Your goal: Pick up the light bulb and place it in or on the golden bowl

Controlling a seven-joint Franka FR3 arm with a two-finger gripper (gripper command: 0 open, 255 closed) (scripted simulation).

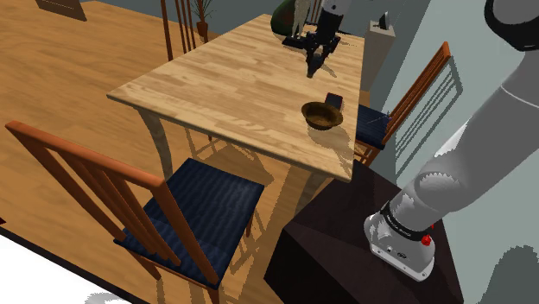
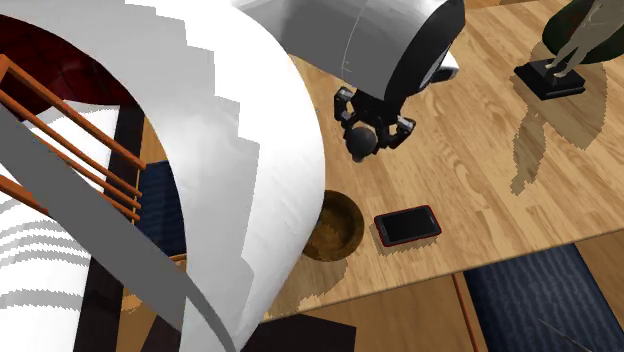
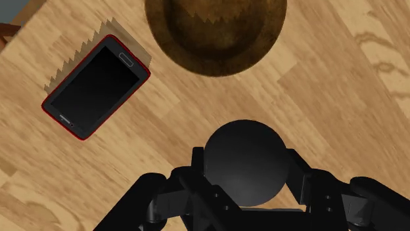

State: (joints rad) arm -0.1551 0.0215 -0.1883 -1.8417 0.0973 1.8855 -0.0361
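The gripper (image 3: 244,172) is closed on the light bulb (image 3: 244,157); its two black fingers (image 3: 297,178) press on both sides of a dark, almost black round globe. In the second exterior view the gripper (image 2: 366,132) is in the upper middle of the frame, pointing down at the table (image 2: 480,170), with the light bulb (image 2: 361,141) between its tips. In the shoulder view the gripper (image 1: 314,64) is at the upper middle, a little to the right, over the far part of the light wooden table (image 1: 233,86).

The golden bowl (image 3: 215,33) is near the bulb but not under it; it looks brown and stands on the table. In the second exterior view the golden bowl (image 2: 336,226) is below the gripper, close to the table's edge. Just beside it lies a black phone with a red rim (image 2: 407,224), flat on the wood and not touching the bowl.

At the upper right of the second exterior view stands a small statue on a dark base (image 2: 548,78)
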